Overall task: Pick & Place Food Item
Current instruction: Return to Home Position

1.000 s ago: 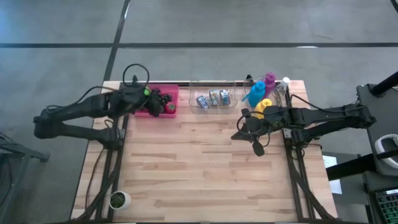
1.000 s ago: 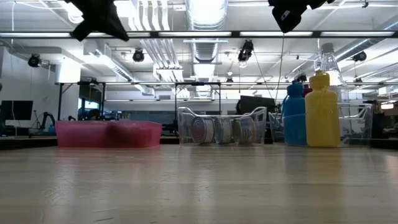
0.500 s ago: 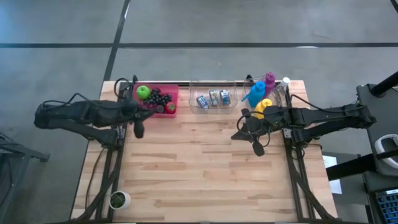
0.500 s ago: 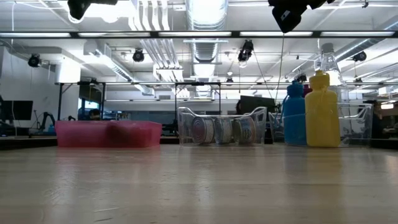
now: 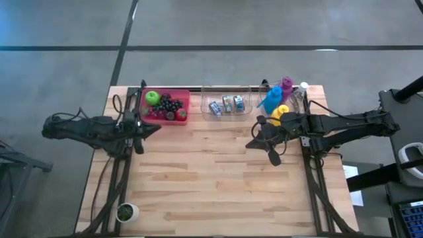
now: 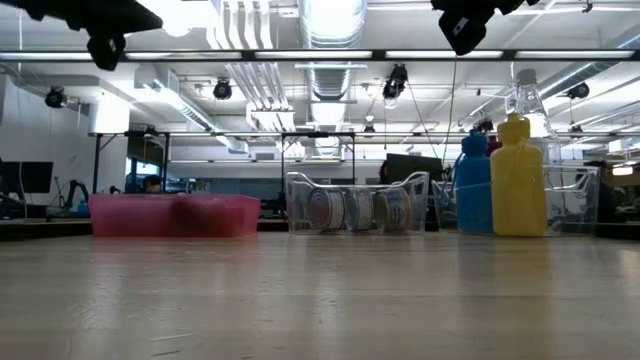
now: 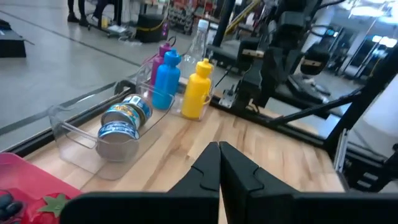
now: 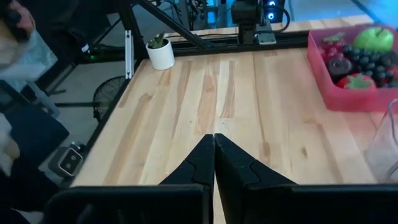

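A pink tray (image 5: 166, 106) stands at the table's far left, holding a green apple (image 5: 152, 98), dark grapes (image 5: 169, 104) and a strawberry (image 5: 181, 114). My left gripper (image 5: 153, 127) hovers shut just near of the tray, high above the table, pointing toward the table's right; the left wrist view shows its fingertips (image 7: 219, 149) closed together with nothing between them. My right gripper (image 5: 250, 143) waits shut above the table's middle right, and is also empty in its wrist view (image 8: 214, 140). The tray (image 8: 348, 78) shows ahead of it.
A clear bin (image 5: 228, 104) with three cans sits at the far edge beside the tray. Blue, yellow, purple and clear bottles (image 5: 280, 100) stand at the far right. A small potted plant (image 5: 125, 212) is at the near left corner. Bare wood (image 5: 211, 178) fills the middle.
My left gripper has drawn back from over the pink tray toward the table's left and near side, uncovering the apple and grapes, and has turned level toward the table's right. The fruit has stayed in the tray. The right arm has kept still.
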`<state>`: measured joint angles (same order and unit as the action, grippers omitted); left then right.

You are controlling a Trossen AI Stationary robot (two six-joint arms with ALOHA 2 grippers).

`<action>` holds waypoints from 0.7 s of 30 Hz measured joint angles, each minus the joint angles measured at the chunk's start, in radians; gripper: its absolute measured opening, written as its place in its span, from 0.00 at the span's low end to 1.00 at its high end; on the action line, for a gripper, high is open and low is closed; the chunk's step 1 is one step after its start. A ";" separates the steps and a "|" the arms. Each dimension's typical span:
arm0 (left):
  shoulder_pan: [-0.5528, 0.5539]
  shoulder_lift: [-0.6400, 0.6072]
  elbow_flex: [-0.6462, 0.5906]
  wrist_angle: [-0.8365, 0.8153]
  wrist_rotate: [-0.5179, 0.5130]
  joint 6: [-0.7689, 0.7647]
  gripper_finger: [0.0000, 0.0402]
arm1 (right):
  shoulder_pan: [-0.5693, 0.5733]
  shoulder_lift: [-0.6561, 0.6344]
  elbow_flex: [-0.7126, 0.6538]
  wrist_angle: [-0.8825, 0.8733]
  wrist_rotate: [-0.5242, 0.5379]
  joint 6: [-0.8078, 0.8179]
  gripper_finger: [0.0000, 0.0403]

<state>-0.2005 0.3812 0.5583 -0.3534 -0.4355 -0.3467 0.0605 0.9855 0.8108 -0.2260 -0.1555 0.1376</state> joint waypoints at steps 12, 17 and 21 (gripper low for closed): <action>0.000 -0.296 -0.191 0.036 0.010 0.008 0.00 | 0.000 0.000 0.000 0.006 -0.001 -0.014 0.02; 0.000 -0.381 -0.246 0.046 0.017 0.041 0.00 | 0.000 -0.043 0.000 -0.002 -0.003 -0.021 0.02; 0.000 -0.374 -0.274 0.064 0.044 0.056 0.00 | 0.000 -0.138 -0.002 -0.006 -0.003 -0.026 0.02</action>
<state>-0.2005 0.0069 0.2845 -0.2899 -0.3910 -0.2904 0.0605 0.8477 0.8093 -0.2323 -0.1589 0.1117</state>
